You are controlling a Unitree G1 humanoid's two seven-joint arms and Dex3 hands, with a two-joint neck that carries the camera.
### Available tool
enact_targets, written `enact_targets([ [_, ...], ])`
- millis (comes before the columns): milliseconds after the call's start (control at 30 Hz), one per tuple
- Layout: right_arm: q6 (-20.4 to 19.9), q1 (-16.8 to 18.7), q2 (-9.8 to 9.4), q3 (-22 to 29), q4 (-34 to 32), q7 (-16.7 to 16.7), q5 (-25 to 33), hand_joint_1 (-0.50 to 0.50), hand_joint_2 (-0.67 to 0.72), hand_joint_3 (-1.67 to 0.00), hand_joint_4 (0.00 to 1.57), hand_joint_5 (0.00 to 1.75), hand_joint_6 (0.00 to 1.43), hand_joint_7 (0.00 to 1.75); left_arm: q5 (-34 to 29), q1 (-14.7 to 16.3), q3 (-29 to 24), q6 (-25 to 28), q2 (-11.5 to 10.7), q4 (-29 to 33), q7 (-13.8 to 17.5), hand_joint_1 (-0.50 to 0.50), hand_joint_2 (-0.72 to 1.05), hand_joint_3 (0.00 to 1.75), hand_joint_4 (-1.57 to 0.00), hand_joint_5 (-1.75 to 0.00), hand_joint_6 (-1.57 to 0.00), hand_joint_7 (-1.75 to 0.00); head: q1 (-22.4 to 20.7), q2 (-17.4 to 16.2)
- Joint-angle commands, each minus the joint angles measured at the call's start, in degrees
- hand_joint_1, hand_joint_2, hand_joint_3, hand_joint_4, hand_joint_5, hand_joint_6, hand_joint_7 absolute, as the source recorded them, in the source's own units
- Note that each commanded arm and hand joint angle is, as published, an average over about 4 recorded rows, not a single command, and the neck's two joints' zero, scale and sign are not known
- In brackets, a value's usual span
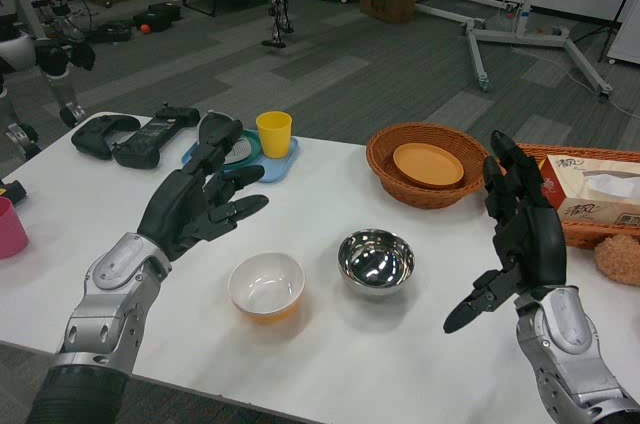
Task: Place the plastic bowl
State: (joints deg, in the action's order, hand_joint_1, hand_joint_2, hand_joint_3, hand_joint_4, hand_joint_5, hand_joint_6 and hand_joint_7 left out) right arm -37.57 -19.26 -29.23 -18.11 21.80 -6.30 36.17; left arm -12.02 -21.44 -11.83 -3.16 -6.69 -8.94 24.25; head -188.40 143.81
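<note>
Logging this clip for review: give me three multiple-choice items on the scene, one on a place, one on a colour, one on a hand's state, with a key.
1. Where does the orange plate lie?
A. in the round wicker basket
B. on the blue tray
C. under the metal bowl

2. What colour is the cup on the blue tray?
A. pink
B. yellow
C. white

3. How is the right hand?
A. holding the metal bowl
B. pressing the table
C. open, holding nothing

Key: 1 A, the plate sits inside the basket. 2 B, the cup on the tray is yellow. 3 C, its fingers are spread above the table, apart from the metal bowl.
</note>
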Motion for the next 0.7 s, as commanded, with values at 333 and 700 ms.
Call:
enact_targets([
  [333, -0.48, 0.36, 0.84, 0.49, -1.63, 0.0, 0.02, -0.29, 0.72, 0.0, 0.46, 0.0, 0.0, 0.35, -44.42, -1.63, 12.29, -22.04, -3.29, 1.38, -1.86, -0.5, 1.05, 1.18, 0.0, -0.31, 0.0, -0.07, 0.16, 2.52],
  [700, -0.66, 0.54, 0.92, 1.08, -2.55, -0.03, -0.03, -0.29, 0.72, 0.0, 0.46, 0.0, 0.0, 0.35, -35.94, -0.55, 7.94, -20.52, -5.46, 1.98, -4.8, -0.5, 1.05, 0.79, 0.0, -0.51, 0.0, -0.07, 2.69, 4.43],
])
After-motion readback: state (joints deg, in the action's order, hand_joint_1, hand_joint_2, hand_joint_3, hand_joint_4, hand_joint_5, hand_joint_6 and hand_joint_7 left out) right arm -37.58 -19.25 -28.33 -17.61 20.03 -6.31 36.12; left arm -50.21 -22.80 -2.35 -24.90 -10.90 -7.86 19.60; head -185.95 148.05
